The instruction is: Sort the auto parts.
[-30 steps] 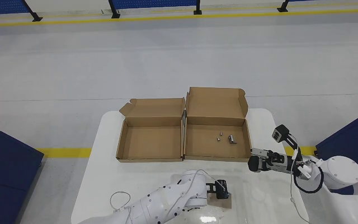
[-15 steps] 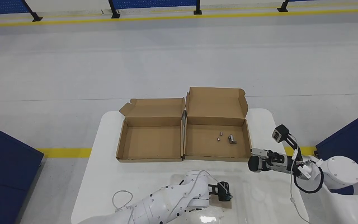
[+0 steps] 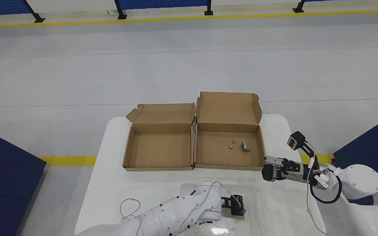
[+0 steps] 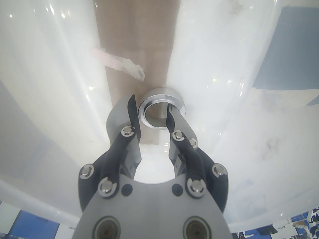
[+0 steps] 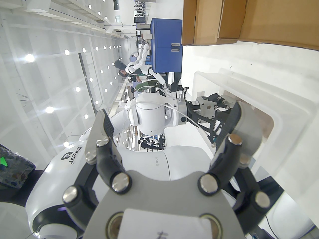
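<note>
1. The ring (image 4: 160,95) lies flat in the tray (image 4: 224,50) at the table's (image 3: 112,177) front edge, with its hole up, so its wall can be pinched.
2. The left gripper (image 4: 150,111) is set low over the ring and partly open. One finger is placed outside the wall and the other seemingly inside the hole; the wall is not yet clamped.
3. The right gripper (image 5: 168,111) is held wide open and empty at the right edge, beside the right box (image 3: 212,150), probably to stay clear of the pick.
4. Small metal parts (image 3: 240,144) are gathered in that box, so the ring's destination is presumably decided by kind.
</note>
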